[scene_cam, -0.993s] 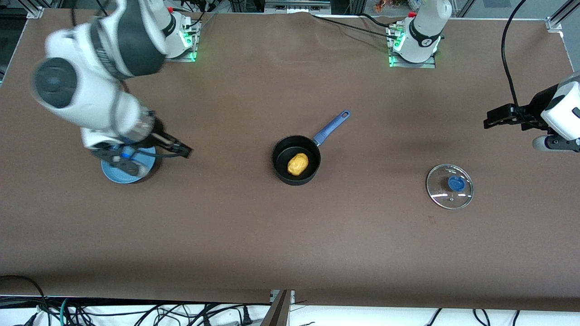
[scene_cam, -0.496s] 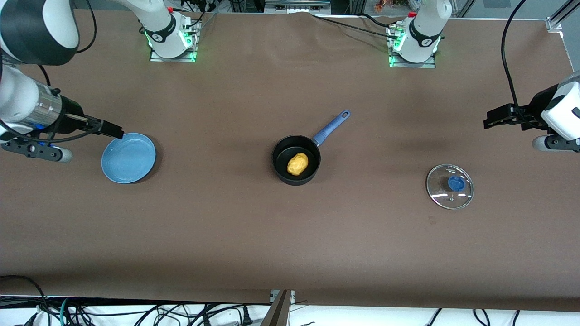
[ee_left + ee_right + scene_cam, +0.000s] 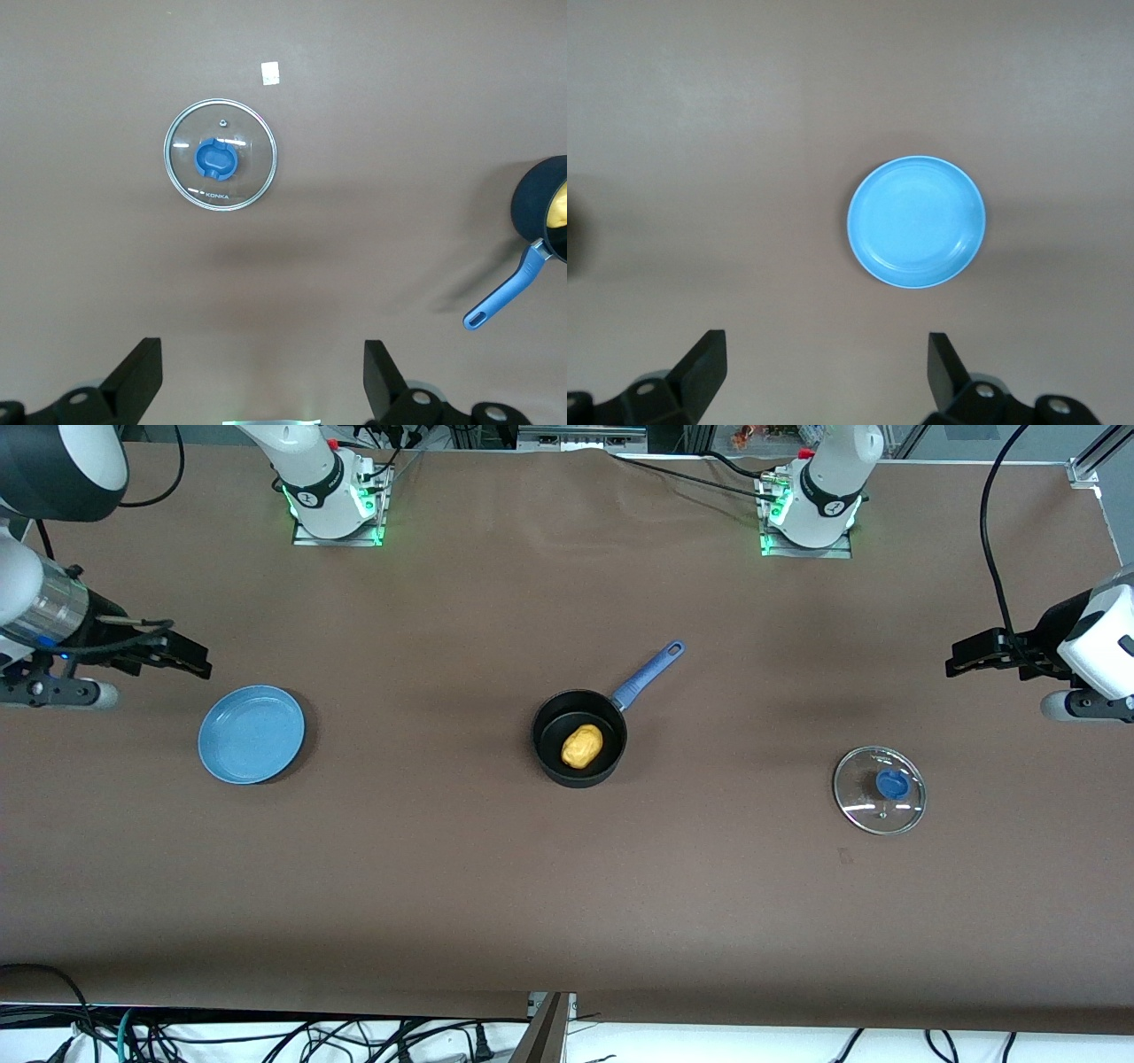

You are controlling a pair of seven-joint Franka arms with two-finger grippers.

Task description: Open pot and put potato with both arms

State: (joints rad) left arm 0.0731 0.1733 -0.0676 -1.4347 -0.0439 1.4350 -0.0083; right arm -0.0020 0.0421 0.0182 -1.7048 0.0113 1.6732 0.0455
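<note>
The black pot (image 3: 579, 737) with its long blue handle (image 3: 649, 674) stands uncovered at the table's middle, and the yellow potato (image 3: 582, 746) lies inside it. Its glass lid (image 3: 879, 789) with a blue knob lies flat on the table toward the left arm's end, also seen as the lid (image 3: 221, 154) in the left wrist view. My left gripper (image 3: 959, 657) hangs open and empty over the table near that end. At the other end my right gripper (image 3: 190, 660) is open and empty above the table beside the blue plate.
A flat light-blue plate (image 3: 252, 733) lies toward the right arm's end and is bare, seen too as the plate (image 3: 916, 221) in the right wrist view. A small white tag (image 3: 270, 73) lies on the brown cloth near the lid. Cables run along the table's edges.
The right arm has swung away from over the blue plate toward its end of the table and risen. The left arm, pot, potato and lid have not moved.
</note>
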